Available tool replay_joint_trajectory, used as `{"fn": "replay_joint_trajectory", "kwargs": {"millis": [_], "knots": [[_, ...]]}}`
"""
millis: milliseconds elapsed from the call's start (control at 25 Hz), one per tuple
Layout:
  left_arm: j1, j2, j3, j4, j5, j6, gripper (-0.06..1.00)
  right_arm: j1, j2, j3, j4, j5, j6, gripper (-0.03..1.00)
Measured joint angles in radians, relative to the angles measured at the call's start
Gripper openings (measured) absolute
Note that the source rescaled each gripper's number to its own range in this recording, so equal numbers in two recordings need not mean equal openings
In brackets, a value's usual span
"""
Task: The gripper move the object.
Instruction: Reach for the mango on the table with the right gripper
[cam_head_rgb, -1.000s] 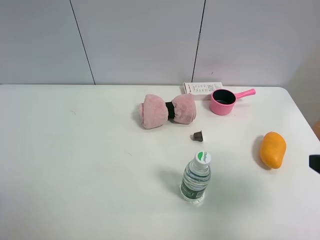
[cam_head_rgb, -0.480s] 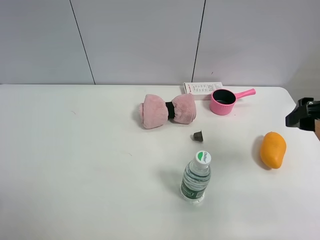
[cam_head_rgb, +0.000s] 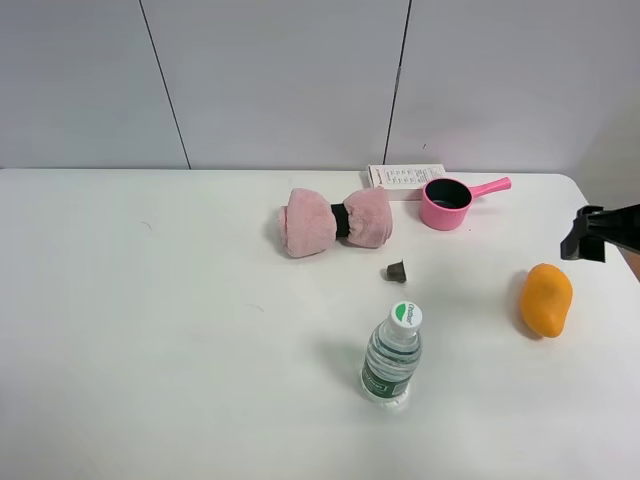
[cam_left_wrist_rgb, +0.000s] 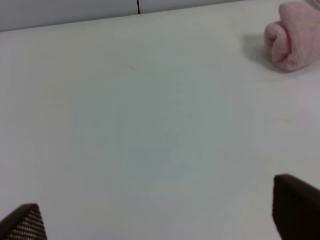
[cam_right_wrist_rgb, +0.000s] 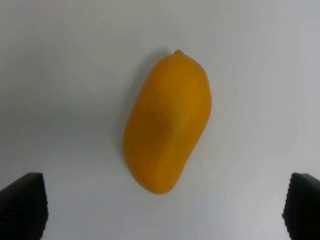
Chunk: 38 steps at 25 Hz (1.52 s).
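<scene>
White table (cam_head_rgb: 150, 330): the mango (cam_head_rgb: 546, 299) lies near its right edge, untouched. The right gripper (cam_head_rgb: 583, 235) has just swung in from that edge and hovers above it, jaws wide apart and empty. It looks lined up to descend and grasp, with the move itself not begun.

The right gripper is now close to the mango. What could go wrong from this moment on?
1. The mango is smooth and rounded. The jaws of the right gripper stand wide open on either side of it, so an off-centre close could squeeze it out or roll it.
2. It lies toward the right side of the table, so a nudge on the way down might push it toward that edge.
</scene>
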Motion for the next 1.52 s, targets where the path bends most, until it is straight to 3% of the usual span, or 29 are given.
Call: {"fn": "replay_joint_trajectory", "kwargs": {"millis": [200,400,520,680,1120,1200,1360,1520], "knots": [[0.0,0.0,0.0,0.0,0.0,0.0,1.0,0.0,0.08,0.115,-0.009,-0.18,-0.005,0.84],[0.0,0.0,0.0,0.0,0.0,0.0,1.0,-0.041,0.205,0.131,0.013,-0.292,-0.007,0.81],[0.0,0.0,0.0,0.0,0.0,0.0,1.0,-0.076,0.279,0.131,0.04,-0.374,-0.009,0.72],[0.0,0.0,0.0,0.0,0.0,0.0,1.0,-0.082,0.36,0.131,0.067,-0.451,-0.013,0.57],[0.0,0.0,0.0,0.0,0.0,0.0,1.0,-0.082,0.481,0.131,0.085,-0.608,-0.021,0.47],[0.0,0.0,0.0,0.0,0.0,0.0,1.0,-0.082,0.485,0.131,0.085,-0.628,-0.022,0.38],[0.0,0.0,0.0,0.001,0.0,0.0,1.0,-0.082,0.52,0.095,0.088,-0.639,-0.017,0.07],[0.0,0.0,0.0,0.001,0.0,0.0,1.0,-0.081,0.543,0.071,0.089,-0.643,-0.003,0.05]]}}
